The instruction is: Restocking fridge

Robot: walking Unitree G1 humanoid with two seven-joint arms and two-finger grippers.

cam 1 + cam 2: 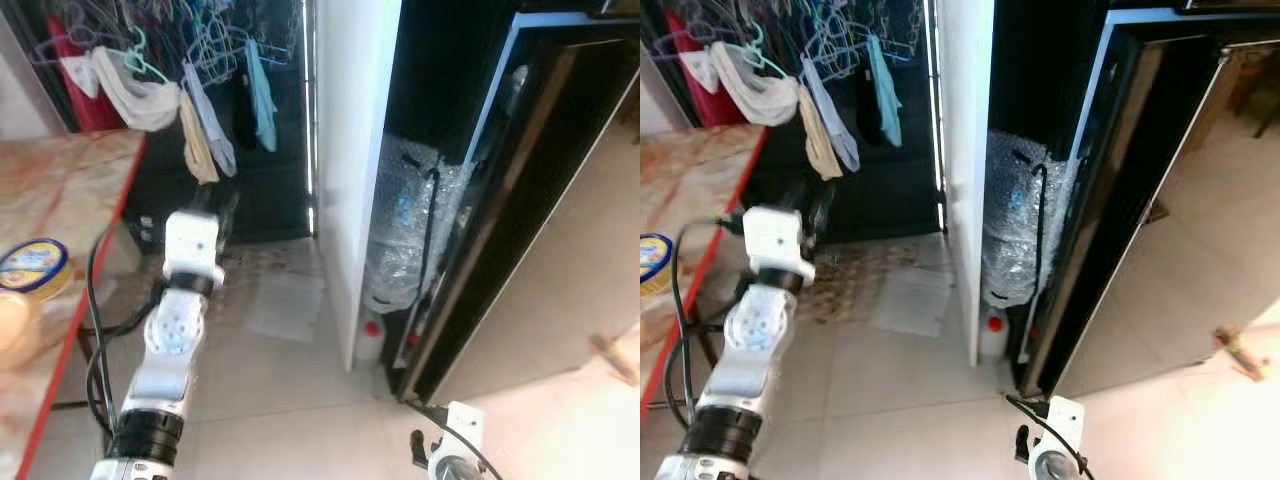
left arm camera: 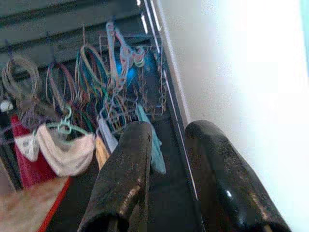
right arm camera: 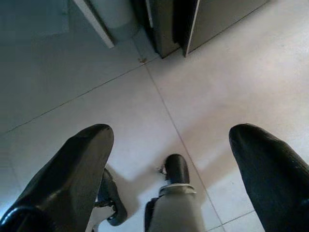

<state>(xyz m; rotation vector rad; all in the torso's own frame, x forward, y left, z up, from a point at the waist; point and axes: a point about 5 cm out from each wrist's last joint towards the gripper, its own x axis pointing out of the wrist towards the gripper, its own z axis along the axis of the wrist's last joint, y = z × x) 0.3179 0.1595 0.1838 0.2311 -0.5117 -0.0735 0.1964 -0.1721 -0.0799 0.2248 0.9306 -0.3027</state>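
The fridge shows as a dark, glossy cabinet right of a white panel, with its dark door (image 1: 520,200) swung open to the right. Low in the gap between the panel and the fridge stands a large bundle in bubble wrap (image 1: 405,230). A small red-capped bottle (image 1: 370,338) sits on the floor at its foot. My left gripper (image 2: 169,133) is raised left of the fridge, pointing at a rack of hangers; its fingers are slightly apart and hold nothing. My right gripper (image 3: 171,133) hangs low over the floor tiles near the door's bottom corner, wide open and holding nothing.
A red-edged table (image 1: 70,180) stands at the left with a yellow-lidded tub (image 1: 35,265) on it. Clothes and hangers (image 1: 200,90) hang behind it. A pale mat (image 1: 285,305) lies on the tiled floor beside the white panel. A black cable (image 1: 95,330) hangs along my left arm.
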